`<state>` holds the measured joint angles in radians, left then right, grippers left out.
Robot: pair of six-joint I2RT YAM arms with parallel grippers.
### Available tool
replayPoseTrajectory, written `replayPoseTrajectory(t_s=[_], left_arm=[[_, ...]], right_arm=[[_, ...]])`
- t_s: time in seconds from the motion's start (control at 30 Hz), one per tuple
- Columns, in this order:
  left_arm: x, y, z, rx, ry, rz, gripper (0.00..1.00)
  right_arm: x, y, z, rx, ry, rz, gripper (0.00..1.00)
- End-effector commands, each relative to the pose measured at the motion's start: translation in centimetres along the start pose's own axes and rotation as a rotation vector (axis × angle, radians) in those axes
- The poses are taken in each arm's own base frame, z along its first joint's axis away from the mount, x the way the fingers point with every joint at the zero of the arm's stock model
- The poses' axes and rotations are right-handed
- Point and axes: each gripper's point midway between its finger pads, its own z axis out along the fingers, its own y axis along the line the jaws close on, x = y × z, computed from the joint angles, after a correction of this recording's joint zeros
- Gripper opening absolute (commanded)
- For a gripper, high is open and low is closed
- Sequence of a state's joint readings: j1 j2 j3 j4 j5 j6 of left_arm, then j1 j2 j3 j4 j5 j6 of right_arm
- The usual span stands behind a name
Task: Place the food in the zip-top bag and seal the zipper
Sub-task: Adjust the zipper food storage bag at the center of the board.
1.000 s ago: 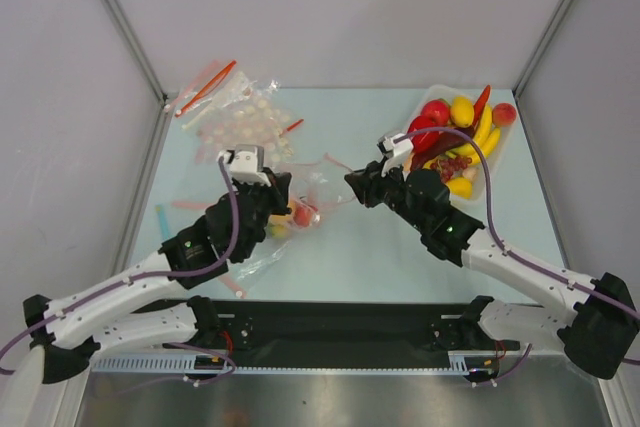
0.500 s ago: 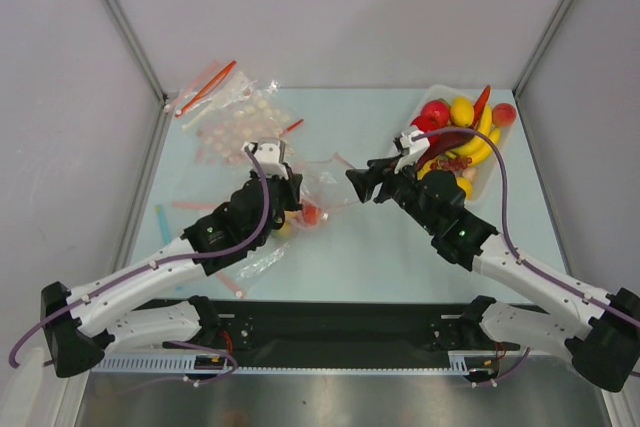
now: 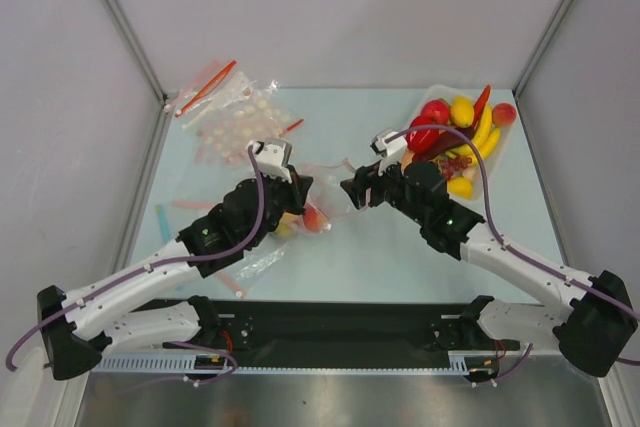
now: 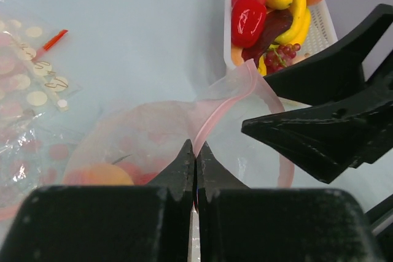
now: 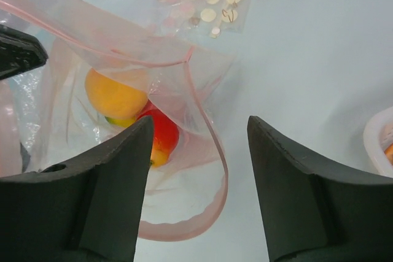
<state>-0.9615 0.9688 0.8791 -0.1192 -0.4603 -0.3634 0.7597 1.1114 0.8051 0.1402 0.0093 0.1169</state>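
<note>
One zipper [image 4: 215, 115] edge is pinched by the left gripper [image 4: 195, 157] — right gripper [image 5: 199, 124] spread wide at 3 o'clock; bagged food [image 5: 115, 96] blurred.

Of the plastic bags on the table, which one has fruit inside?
The plain bag that the left gripper pinches: an orange fruit and a red fruit lie in it. The dotted bags at the far left lie flat.

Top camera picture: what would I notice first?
Probably the white plastic tray at the far right, heaped with shiny toy fruit in red, yellow and purple. Next, in the middle, the clear plastic bag with a pink-red mouth strip, holding an orange toy peach and a red toy fruit. The left pincer is shut on its edge, and the right pincer is open.
</note>
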Motion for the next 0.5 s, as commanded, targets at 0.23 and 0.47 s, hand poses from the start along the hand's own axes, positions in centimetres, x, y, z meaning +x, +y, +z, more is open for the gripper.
replayPoseTrajectory(t_s=[0.23,0.47], left_arm=[[-1.0,-1.7,0.1,0.084,-0.019,0.014,0.00],[0.7,-1.6,1.6,0.046,0.063,0.049,0.00]], right_arm=[[-3.3,-0.8,0.1,0.063,-0.092,0.024,0.26],[-4.3,-5.0,-2.0,0.289,-0.255,0.185,0.00]])
